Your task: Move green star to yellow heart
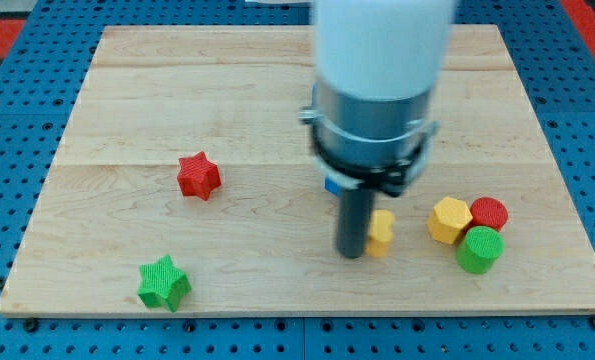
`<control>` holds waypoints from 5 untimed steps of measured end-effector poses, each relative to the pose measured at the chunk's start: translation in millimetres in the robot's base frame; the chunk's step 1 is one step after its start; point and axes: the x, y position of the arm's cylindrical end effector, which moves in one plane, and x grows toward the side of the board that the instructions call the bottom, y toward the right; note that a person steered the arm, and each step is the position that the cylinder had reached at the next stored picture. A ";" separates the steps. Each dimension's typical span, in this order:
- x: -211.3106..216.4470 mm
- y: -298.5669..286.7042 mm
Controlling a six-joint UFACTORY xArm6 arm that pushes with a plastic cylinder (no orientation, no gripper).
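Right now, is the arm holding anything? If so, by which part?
Nothing is held; the arm ends in a bare rod. My tip sits beside a small yellow block on its view-left side, far from the green star.

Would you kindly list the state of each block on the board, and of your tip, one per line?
my tip: down on the board, against the yellow block's left side
yellow block: partly hidden, shape unclear
green star: alone, near the view's bottom left
red star: alone, untouched
yellow hexagon: clustered with both cylinders
red cylinder: upright
green cylinder: upright
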 end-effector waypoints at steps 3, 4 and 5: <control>65.8 -46.9; 65.8 -71.9; 65.3 -177.9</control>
